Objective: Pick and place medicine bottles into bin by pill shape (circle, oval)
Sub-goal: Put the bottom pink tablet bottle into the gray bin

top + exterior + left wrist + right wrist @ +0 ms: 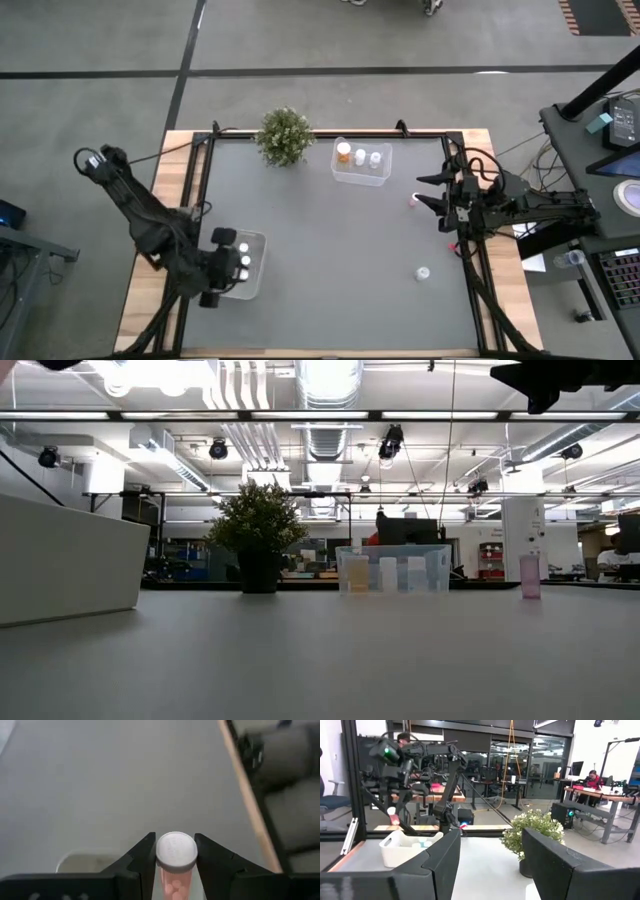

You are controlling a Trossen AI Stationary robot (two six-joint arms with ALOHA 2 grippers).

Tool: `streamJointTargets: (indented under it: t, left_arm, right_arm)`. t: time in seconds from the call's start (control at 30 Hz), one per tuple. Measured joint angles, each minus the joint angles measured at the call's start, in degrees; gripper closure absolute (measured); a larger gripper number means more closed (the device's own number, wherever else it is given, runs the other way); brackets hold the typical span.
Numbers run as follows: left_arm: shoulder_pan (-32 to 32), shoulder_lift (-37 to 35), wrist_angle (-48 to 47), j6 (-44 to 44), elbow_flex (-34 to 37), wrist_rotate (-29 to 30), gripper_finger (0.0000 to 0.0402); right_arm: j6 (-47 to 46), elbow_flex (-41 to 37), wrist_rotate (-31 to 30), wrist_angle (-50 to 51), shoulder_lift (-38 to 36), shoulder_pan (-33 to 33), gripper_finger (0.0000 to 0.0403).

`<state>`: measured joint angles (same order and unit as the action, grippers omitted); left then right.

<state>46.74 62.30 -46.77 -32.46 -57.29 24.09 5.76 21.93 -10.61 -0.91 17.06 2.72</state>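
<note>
Pink bottle [175, 865], white cap: clamped upright between the left gripper [175, 855] jaws, above the near-left bin [255, 262] holding capped bottles. Right gripper [432, 191]: jaws spread wide, empty, at the table [330, 260] right edge. Pink bottle [413, 201] just beside those jaws. White-capped bottle [423, 272] near the right front. Far clear bin [362, 175]: three bottles. Plant [284, 135] beside it.
</note>
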Motion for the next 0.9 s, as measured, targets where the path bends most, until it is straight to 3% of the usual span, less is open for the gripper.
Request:
streamJointTargets:
  t: [0.17,0.47,0.9]
  left_arm:
    - [3.45,-0.27,0.95,-4.22,6.23,4.92,0.0297]
    - [3.83,1.04,12.0,-4.68,17.14,6.72,0.0297]
    - [5.45,1.01,21.83,-4.62,26.04,9.53,0.0297]
  right_arm:
    - [-1.35,0.0,0.0,-0.02,0.26,0.0,0.0197]
    - [-2.18,0.0,0.0,-0.28,1.53,0.0,0.0197]
    - [-2.93,0.0,-0.02,-1.56,1.88,0.0,0.0197]
